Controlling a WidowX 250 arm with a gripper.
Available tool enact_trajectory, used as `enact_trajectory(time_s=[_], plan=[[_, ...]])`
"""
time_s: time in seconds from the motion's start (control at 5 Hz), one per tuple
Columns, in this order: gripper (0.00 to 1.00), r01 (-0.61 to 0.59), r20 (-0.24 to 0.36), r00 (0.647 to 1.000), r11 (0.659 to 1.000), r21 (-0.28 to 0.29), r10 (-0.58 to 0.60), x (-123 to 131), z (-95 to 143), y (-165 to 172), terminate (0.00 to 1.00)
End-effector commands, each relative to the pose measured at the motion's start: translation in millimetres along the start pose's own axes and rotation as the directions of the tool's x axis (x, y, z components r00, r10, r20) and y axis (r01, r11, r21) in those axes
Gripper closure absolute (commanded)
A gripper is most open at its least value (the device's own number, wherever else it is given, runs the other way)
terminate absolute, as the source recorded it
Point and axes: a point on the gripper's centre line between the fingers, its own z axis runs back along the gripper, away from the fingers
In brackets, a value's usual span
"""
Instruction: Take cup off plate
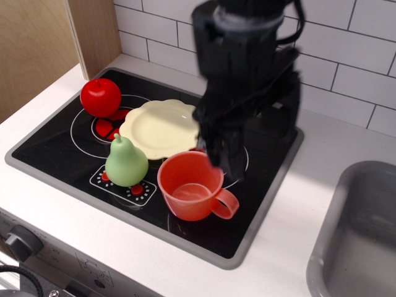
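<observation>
- Observation.image view, looking down at a black stovetop (55,158) set in a white surface (291,247).
- cup (190,193): red-orange, upright on the stovetop, off the plate, just in front of the plate's near edge; rims look close, cannot tell if touching.
- cup interior looks bare, only its pale bottom showing; loop handle points right and toward the camera.
- plate (158,128): pale cream, wavy rim, flat on the stovetop behind the cup; nothing on the part that shows; right edge hidden by the arm.
- pear (125,161): green, upright, just left of the cup, at the plate's front-left edge.
- apple (100,97): red, glossy, left of the plate on the burner ring, apart from the pear.
- fingers (224,156): dark, blurred, above the cup's back rim, not holding it; no clear gap visible, so cannot tell whether spread or together.
- arm body is black and bulky, rising to the top of the frame and covering the stovetop's back right.
- sink (356,235): grey basin at the right edge, visible part looks bare.
- white tile wall behind; wooden panel at top left.
</observation>
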Motion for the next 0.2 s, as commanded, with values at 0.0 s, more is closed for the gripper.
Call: enact_trajectory(time_s=[0.0], plan=[[0.0,0.007,0.0,1.0,1.0,-0.031,-0.007,10.1,9.4,2.0,1.0]])
